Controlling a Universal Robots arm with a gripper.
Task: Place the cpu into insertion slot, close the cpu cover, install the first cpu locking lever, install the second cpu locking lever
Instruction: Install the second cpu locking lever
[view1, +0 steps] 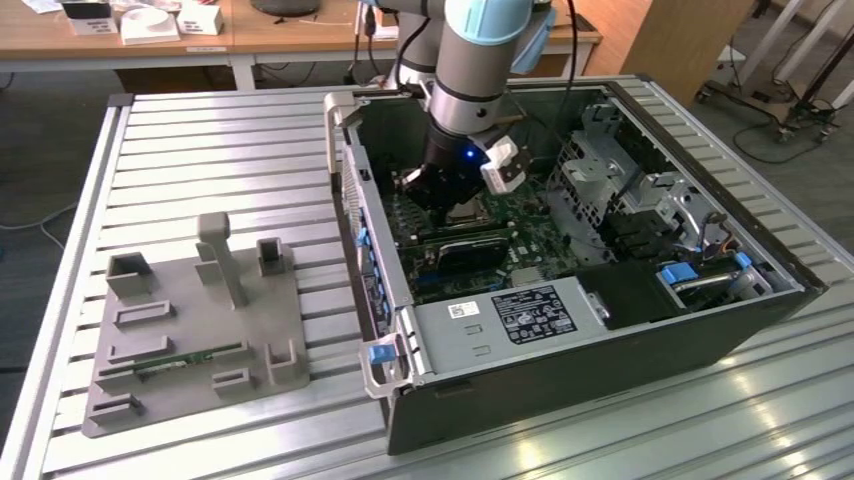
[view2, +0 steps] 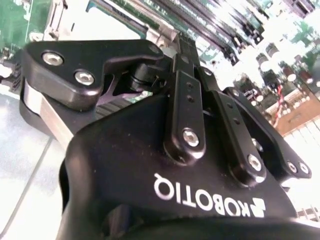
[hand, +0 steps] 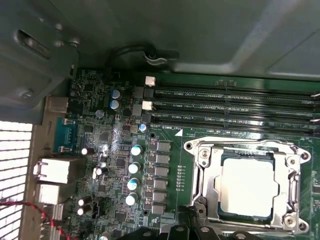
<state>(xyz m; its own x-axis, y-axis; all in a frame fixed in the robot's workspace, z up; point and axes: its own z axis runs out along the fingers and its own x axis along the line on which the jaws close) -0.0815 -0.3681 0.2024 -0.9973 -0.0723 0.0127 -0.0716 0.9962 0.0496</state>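
In the exterior view, the robot arm reaches down into the open computer case (view1: 694, 215), and its gripper (view1: 447, 195) hangs just over the green board. In the second wrist view, the gripper's (view2: 187, 55) fingers look close together, holding nothing. In the first wrist view, the cpu (hand: 248, 186) sits in the insertion slot (hand: 205, 192), with the cpu cover (hand: 291, 187) lying flat around it.
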